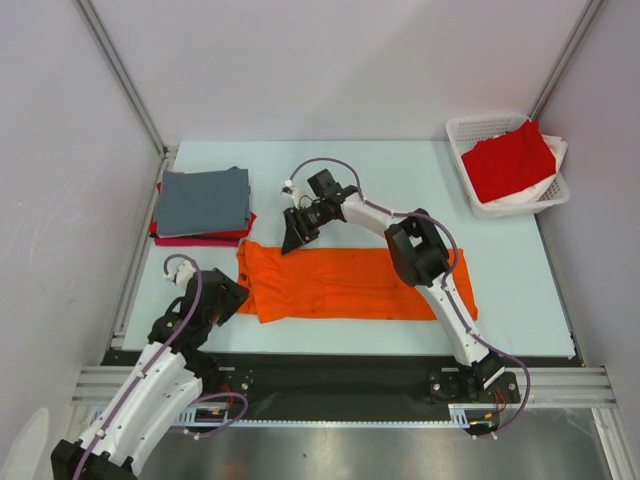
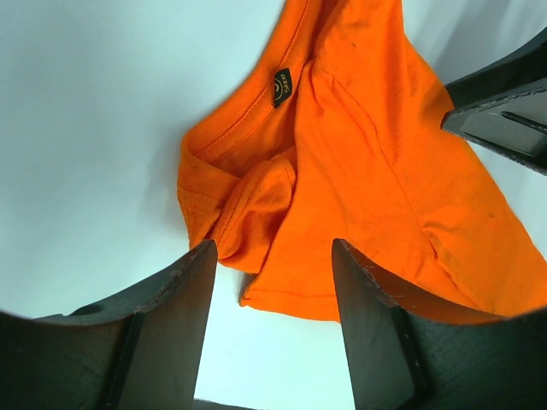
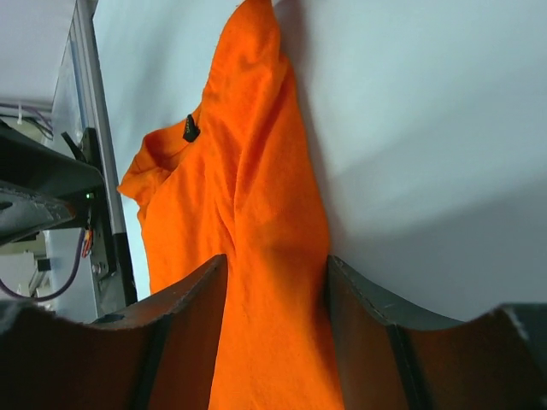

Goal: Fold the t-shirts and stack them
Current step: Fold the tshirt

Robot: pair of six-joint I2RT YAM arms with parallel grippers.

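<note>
Pale blue table [image 1: 400, 170] is carrying three things: orange t-shirt [image 1: 340, 285] is lying flat near the front edge as a long folded strip, stack of folded shirts [image 1: 203, 205] is sitting far left, white lattice basket [image 1: 470, 130] is sitting at the far right corner.

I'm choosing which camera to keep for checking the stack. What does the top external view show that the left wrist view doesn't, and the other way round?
Only the top external view: the grey t-shirt topping the folded stack at the left rear, and the red t-shirt in the white basket at the right rear. Only the left wrist view: the print on the dark neck label inside the collar. Both: the orange t-shirt on the table, with the left gripper at its collar end.
</note>
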